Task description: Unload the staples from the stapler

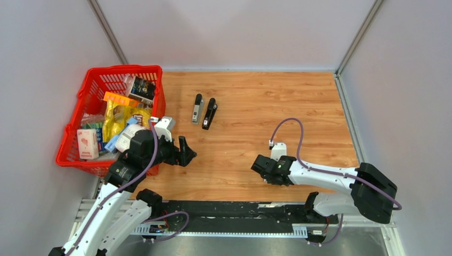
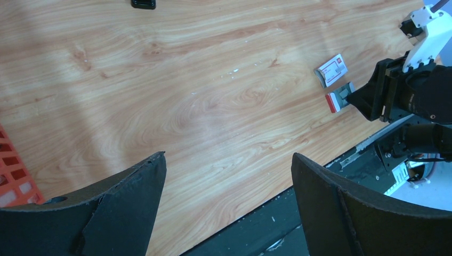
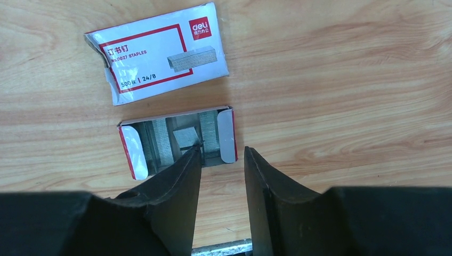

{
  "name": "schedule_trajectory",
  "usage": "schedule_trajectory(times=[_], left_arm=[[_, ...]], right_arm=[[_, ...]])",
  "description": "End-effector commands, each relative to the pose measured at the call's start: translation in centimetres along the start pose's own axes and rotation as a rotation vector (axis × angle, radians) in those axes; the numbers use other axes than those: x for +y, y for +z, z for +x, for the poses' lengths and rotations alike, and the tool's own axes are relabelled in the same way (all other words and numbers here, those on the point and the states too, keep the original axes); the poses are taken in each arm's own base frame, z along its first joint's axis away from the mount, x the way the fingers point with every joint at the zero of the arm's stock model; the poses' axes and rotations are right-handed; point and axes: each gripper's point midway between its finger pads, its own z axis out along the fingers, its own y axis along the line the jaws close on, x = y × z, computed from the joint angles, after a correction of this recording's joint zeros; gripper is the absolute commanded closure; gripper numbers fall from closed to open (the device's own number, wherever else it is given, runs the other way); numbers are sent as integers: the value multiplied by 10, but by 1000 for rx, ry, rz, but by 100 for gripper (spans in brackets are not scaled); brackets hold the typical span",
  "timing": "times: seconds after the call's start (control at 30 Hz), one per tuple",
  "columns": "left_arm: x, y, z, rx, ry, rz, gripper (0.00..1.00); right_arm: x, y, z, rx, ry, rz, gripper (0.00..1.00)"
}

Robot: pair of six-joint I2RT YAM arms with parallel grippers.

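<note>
the right fingers point(image 3: 187, 173) stand a little apart with bare wood showing between them and nothing pinched; one fingertip lies over the near edge of an open cardboard tray point(image 3: 133, 152), right at the staples point(image 3: 178, 137), silvery strips packed inside it. just past the tray, farther from the fingertips, lies the red-and-white sleeve point(image 3: 160, 53), flat on the tabletop point(image 3: 346, 80). the left fingers point(image 2: 141, 186) are spread wide over bare wood, holding nothing. a grey-and-black stapler and a black one point(image 1: 198, 108) lie side by side beyond them, well apart from the right fingers. a red basket point(image 1: 123, 68) of packets sits beside the left arm
</note>
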Motion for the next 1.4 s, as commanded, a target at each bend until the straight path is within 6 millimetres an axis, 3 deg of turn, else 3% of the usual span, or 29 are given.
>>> schedule_trajectory(times=[0.0, 0.23, 1.37], left_arm=[[-3, 0, -7, -31, 6, 17, 5], [-3, 1, -6, -26, 5, 17, 5], [-3, 1, -6, -22, 6, 19, 5]], right_arm=[[-2, -5, -13, -52, 43, -1, 60], [-8, -12, -16, -71, 65, -12, 60], [-2, 12, -15, -32, 42, 18, 75]])
